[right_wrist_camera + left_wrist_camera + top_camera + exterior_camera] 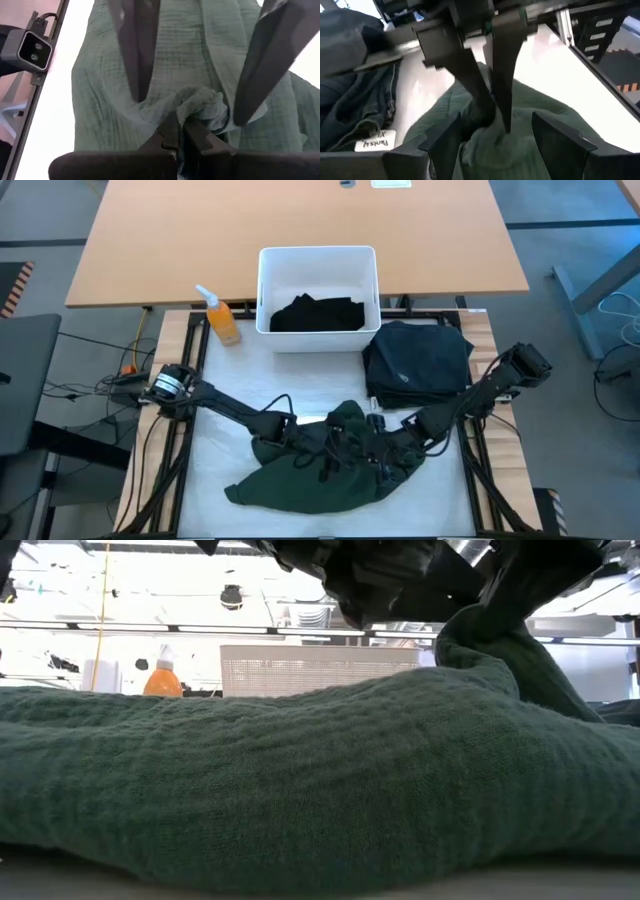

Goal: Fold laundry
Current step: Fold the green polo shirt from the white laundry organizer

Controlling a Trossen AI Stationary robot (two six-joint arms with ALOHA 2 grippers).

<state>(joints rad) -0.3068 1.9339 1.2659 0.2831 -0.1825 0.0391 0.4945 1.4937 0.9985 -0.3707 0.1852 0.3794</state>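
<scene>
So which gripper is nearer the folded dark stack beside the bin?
Right. The right gripper, shut on the green garment, sits just below the folded dark stack. The left gripper, open, is farther left over the same garment.

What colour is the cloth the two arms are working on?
Dark green cloth, seen best in the high view.

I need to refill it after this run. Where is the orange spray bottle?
In the high view the orange spray bottle stands on the table's far left, just left of the white bin, well behind the green garment.
</scene>
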